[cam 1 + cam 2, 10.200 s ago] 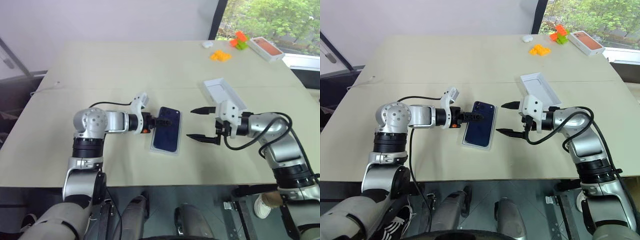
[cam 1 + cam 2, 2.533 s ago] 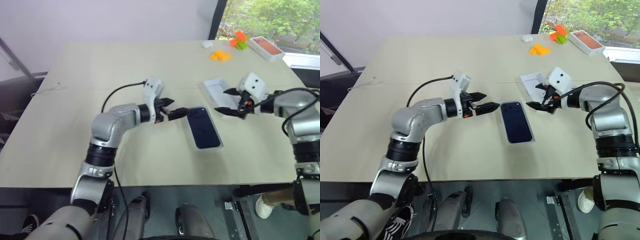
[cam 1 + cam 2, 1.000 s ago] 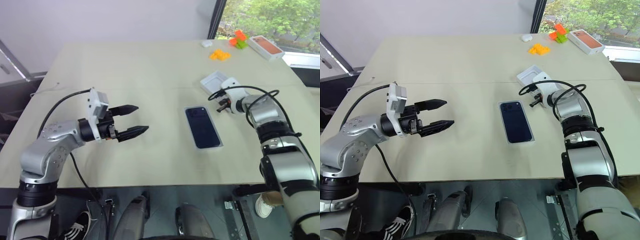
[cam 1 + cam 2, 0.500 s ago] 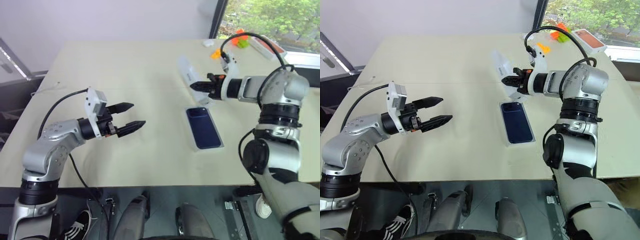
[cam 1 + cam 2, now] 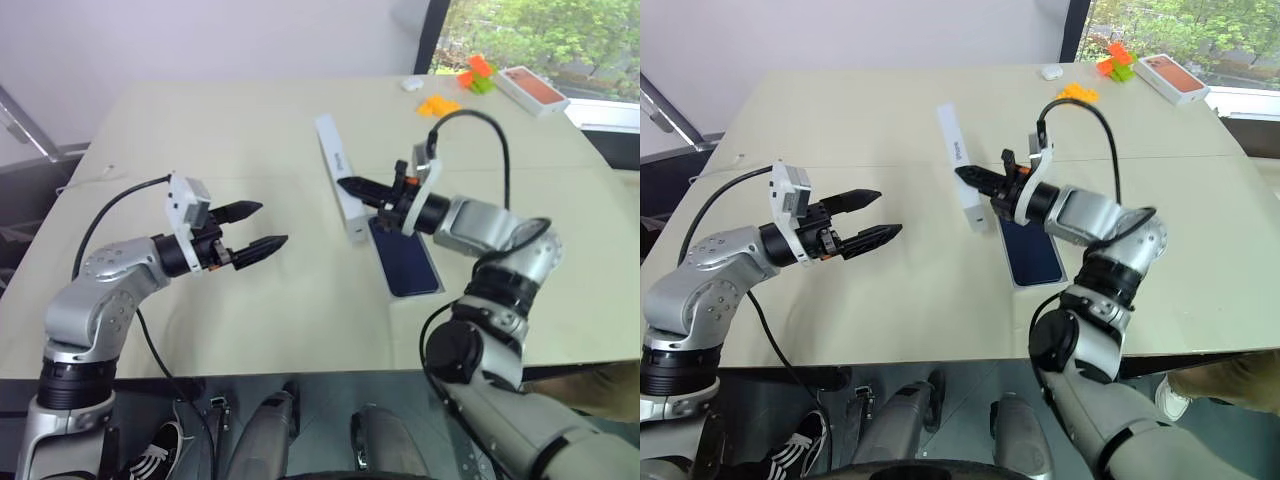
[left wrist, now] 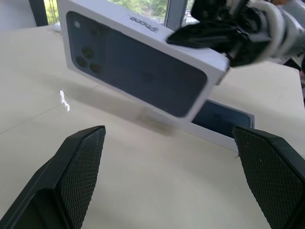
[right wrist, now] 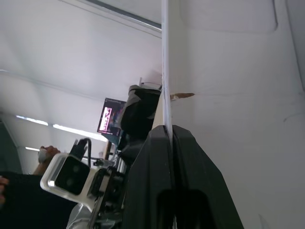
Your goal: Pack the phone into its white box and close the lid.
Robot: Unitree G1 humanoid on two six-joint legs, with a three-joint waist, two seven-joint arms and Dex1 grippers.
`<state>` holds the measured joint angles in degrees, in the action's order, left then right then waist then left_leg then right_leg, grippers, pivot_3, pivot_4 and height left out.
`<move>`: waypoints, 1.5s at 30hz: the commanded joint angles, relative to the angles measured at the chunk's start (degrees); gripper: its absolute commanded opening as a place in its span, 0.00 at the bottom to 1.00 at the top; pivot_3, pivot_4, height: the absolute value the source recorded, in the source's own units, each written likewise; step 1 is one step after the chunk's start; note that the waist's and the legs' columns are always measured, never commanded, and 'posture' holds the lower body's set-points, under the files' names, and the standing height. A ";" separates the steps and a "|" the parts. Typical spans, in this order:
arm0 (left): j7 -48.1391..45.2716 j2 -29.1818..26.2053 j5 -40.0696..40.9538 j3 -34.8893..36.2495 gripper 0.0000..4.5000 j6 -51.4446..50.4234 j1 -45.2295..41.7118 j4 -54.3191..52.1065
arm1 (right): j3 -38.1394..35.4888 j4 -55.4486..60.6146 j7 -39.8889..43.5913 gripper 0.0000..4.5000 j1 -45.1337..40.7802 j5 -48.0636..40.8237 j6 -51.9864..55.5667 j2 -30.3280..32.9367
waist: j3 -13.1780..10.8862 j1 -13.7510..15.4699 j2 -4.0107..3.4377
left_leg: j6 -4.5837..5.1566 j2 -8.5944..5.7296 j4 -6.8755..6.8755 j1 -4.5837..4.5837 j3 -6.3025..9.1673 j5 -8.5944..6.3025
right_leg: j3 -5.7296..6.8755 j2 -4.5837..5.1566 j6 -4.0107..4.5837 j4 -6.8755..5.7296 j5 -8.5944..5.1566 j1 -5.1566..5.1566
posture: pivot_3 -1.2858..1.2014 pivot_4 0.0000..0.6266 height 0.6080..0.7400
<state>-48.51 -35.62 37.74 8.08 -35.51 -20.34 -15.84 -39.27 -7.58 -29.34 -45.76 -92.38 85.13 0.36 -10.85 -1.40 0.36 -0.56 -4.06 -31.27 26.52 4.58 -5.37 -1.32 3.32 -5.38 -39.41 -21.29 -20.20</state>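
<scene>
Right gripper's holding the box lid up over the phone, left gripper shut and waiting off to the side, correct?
Not quite: the left gripper is open, as the left eye view shows. The rest stands: the right gripper holds the box lid up over the phone.
</scene>
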 commanded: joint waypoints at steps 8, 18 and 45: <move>1.62 1.18 0.23 0.26 1.00 0.30 -0.21 -0.33 | 16.53 20.39 -15.47 0.00 16.94 -20.62 -21.21 -3.01 | 0.03 -1.28 -0.02 | 0.20 0.02 0.00 -0.19 -0.02 0.23 | -0.03 -0.02 0.08 -0.15 0.06 -0.10 | 0.52 0.24 1.00; 3.19 5.75 -0.45 -2.79 0.25 -0.24 0.46 0.97 | 22.47 18.58 -3.43 0.00 22.99 -20.62 -19.73 8.15 | 0.03 -1.04 -0.03 | 0.19 0.02 0.07 -0.10 -0.01 0.23 | -0.05 0.02 0.14 0.06 0.04 -0.21 | 0.52 0.24 1.00; 6.70 21.60 -10.99 -14.14 0.00 6.59 -5.54 13.44 | 29.02 17.23 6.57 0.22 27.41 -20.62 -20.29 19.03 | 0.05 -0.63 0.03 | 0.20 0.00 0.03 0.03 -0.03 0.23 | -0.01 0.04 0.10 0.13 0.06 0.00 | 0.52 0.24 1.00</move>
<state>-41.11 -14.36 26.75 -5.67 -30.41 -24.74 -1.94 -10.52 8.73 -23.32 -18.18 -111.59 64.73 19.10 -10.80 -2.03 0.39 -0.37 -4.06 -31.24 26.56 4.56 -5.15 -1.33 3.37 -5.28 -39.27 -21.23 -20.20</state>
